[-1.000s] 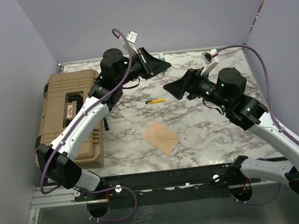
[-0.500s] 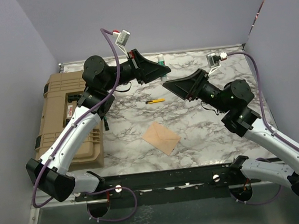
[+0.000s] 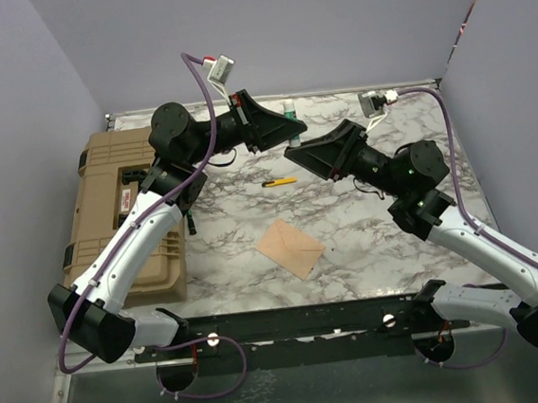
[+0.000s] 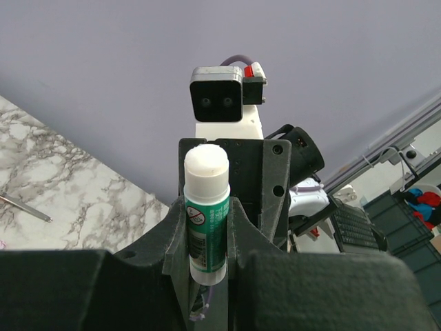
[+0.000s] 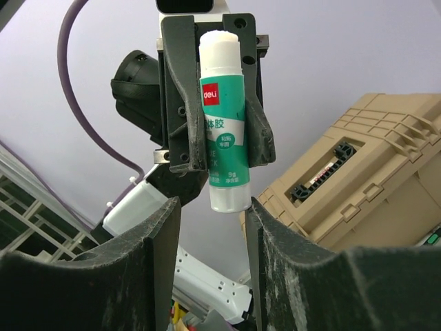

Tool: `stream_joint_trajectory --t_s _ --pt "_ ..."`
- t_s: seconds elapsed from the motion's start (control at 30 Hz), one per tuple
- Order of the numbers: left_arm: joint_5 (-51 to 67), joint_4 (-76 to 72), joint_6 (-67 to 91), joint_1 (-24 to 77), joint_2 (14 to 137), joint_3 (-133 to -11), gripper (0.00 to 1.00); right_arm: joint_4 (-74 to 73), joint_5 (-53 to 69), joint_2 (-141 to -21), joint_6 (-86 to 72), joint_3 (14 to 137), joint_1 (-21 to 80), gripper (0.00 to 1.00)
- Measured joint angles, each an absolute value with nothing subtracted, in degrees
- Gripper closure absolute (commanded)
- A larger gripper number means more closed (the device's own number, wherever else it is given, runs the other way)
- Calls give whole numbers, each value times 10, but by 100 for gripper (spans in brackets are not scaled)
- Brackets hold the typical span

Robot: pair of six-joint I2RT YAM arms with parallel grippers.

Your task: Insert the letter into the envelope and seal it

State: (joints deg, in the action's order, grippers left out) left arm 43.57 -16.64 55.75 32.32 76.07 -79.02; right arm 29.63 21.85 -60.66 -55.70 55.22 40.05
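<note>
My left gripper (image 3: pixel 292 123) is raised over the back of the table and shut on a green-and-white glue stick (image 3: pixel 289 109). In the left wrist view the stick (image 4: pixel 206 221) stands upright between the fingers (image 4: pixel 162 241). My right gripper (image 3: pixel 292 149) is open and points at it from the right. In the right wrist view its fingers (image 5: pixel 155 227) flank the stick's clear lower end (image 5: pixel 224 131), and the right-hand one is at its edge. The tan envelope (image 3: pixel 291 247) lies flat on the marble table (image 3: pixel 377 239), well below both grippers. The letter is not visible as a separate sheet.
A tan hard case (image 3: pixel 126 206) lies along the left side of the table and also shows in the right wrist view (image 5: pixel 372 158). A yellow-and-black pen-like tool (image 3: pixel 279 181) lies on the table behind the envelope. Purple walls enclose three sides.
The left arm has lifted and turned the glue stick toward the right arm. The right gripper has moved left and up until its open fingers reach the stick's end. The envelope has not moved.
</note>
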Motion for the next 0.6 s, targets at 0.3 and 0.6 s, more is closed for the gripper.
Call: stream_joint_trajectory --t_s 0.3,0.6 --pt "436 -181 567 321 760 -782 100 304 218 -616 -559 552 401 59" --pt "436 -183 568 321 756 -770 100 300 196 -616 -566 552 401 41"
